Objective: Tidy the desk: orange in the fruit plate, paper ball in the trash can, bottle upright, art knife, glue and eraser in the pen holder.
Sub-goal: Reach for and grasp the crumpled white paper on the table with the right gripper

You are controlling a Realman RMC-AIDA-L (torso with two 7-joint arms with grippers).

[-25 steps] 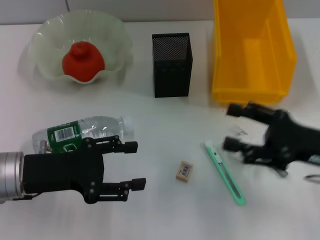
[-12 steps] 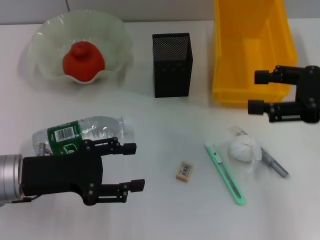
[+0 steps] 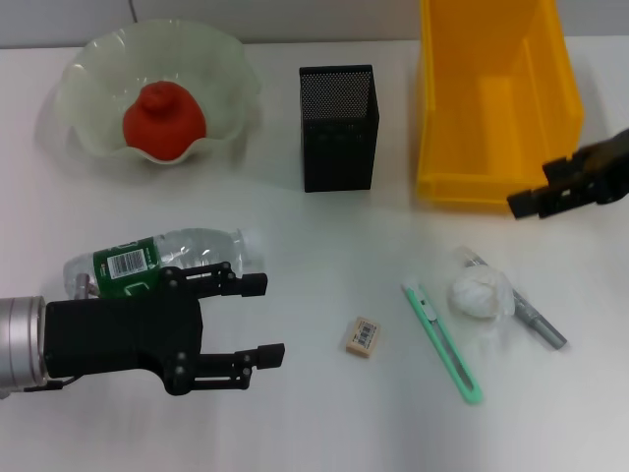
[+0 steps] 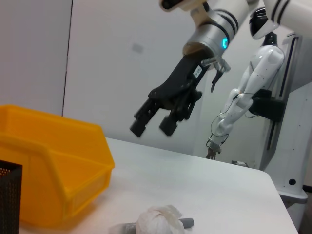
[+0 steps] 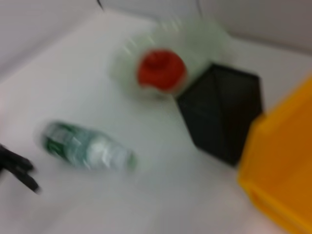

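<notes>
The orange (image 3: 162, 118) rests in the pale green fruit plate (image 3: 88, 69) at the back left. The bottle (image 3: 162, 258) lies on its side at the front left. Just in front of it, my left gripper (image 3: 263, 318) is open and holds nothing. The white paper ball (image 3: 479, 292) lies on the table, against the grey glue stick (image 3: 539, 324). Left of them lie the green art knife (image 3: 442, 341) and the tan eraser (image 3: 363, 336). My right gripper (image 3: 539, 192) (image 4: 153, 127) hangs open and empty in the air by the yellow trash can (image 3: 491, 108).
The black mesh pen holder (image 3: 339, 128) stands at the back middle, between the plate and the trash can. The right wrist view is blurred but shows the bottle (image 5: 87, 148), the orange (image 5: 161, 70) and the pen holder (image 5: 222, 112).
My right gripper has moved from over the paper ball and glue and swung back and right toward the trash can, leaving both on the table. The left arm has barely moved.
</notes>
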